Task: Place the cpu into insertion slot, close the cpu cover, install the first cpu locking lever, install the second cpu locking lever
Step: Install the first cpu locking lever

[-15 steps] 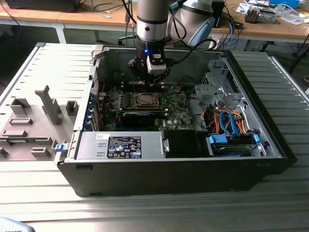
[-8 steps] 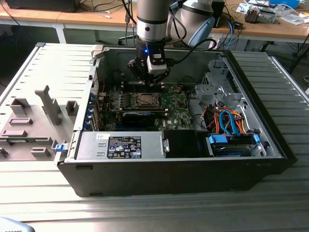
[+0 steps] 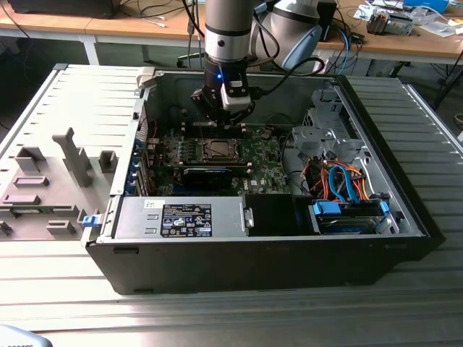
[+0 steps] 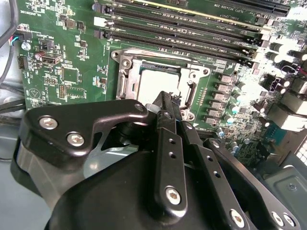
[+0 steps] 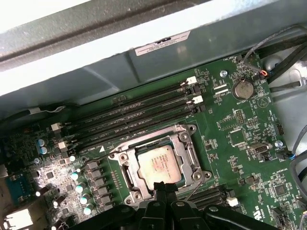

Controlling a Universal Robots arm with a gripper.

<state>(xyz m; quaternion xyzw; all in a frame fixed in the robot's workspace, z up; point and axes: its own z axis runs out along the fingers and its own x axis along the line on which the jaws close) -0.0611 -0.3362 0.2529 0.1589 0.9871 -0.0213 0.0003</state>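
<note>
- The cpu (image 5: 157, 164) sits in the insertion slot (image 5: 187, 143), the cpu cover (image 5: 125, 152) framing it
- The claw (image 5: 161, 188), pinched narrow and empty, hangs just over the slot's edge

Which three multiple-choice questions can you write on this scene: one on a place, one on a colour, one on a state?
1. Where is the gripper?
A. outside the computer case
B. at the edge of the cpu
C. over the orange cables

2. What colour is the circuit board?
A. green
B. blue
C. red

3. How does the cpu cover stand?
A. upright
B. removed from the case
C. flat around the cpu

Answers:
1 B: in both wrist views its tips reach the chip's edge.
2 A: the board is green in every view.
3 C: the metal frame lies around the chip.
</note>
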